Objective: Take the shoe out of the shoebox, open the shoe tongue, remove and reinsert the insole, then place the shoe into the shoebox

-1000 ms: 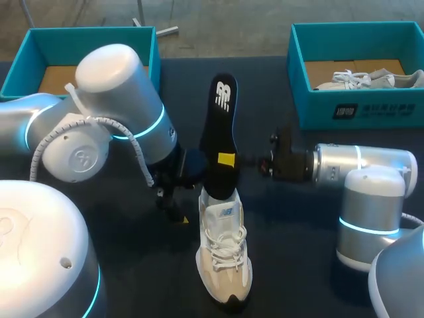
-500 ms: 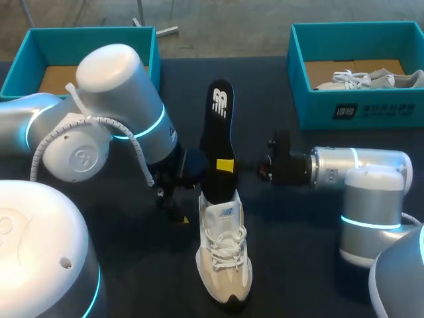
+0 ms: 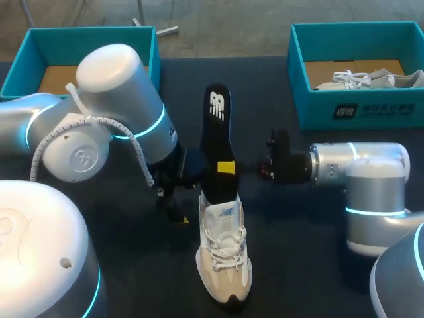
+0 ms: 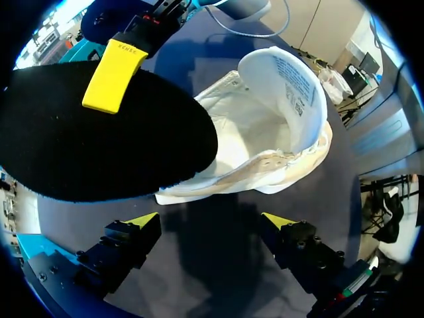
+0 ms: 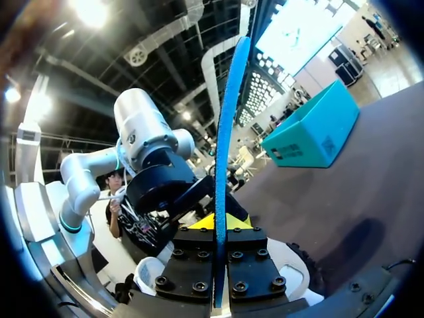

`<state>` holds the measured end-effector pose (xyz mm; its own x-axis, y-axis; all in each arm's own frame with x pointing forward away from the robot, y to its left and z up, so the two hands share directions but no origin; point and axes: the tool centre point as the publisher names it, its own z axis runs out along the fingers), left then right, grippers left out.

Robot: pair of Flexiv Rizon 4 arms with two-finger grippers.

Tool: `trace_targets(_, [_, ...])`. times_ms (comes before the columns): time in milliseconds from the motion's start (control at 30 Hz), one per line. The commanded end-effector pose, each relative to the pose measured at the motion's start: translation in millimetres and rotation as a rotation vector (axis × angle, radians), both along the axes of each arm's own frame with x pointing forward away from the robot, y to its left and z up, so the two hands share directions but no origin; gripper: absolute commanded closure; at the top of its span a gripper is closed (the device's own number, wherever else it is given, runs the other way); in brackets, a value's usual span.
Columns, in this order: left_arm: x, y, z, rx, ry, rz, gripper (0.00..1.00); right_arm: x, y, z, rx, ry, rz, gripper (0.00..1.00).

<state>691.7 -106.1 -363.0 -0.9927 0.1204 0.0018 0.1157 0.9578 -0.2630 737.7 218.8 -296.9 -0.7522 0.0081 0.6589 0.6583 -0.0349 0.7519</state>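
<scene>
A white and beige shoe [image 3: 225, 258] stands on the dark table, toe toward the front edge. Out of its heel opening rises a black insole [image 3: 217, 142], leaning toward the back. My right gripper [image 3: 226, 167] comes in from the right and is shut on the insole's lower part. In the right wrist view the insole [image 5: 228, 132] shows edge-on between the closed fingers of the right gripper [image 5: 215, 225]. My left gripper [image 4: 211, 222] is open just to the left of the shoe's heel [image 4: 265, 132], touching nothing. The insole [image 4: 99, 139] hangs over the heel opening.
A teal shoebox [image 3: 93, 40] with a cardboard liner stands at the back left. Another teal shoebox [image 3: 358, 109] at the back right holds a second shoe [image 3: 371, 79]. My left arm's bulky joints [image 3: 112, 112] cover the table's left side.
The right gripper has shifted the insole slightly lower, toward the shoe, and a little to the left. The left arm and the shoe have not moved.
</scene>
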Motion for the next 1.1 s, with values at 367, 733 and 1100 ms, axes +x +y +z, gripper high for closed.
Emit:
trace_targets(367, [-0.4,0,-1,0.002,-0.001,0.001,0.0,-7.5,8,-12,-0.014,0.014,0.035,1.0])
trace_targets(733, [-0.4,0,-1,0.002,-0.001,0.001,0.0,-14.3,4,-11,-0.042,0.007,0.022,1.0])
trace_targets(1100, [-0.4,0,-1,0.002,-0.001,0.001,0.0,-19.0,7,-22,-0.04,0.021,0.046,1.0])
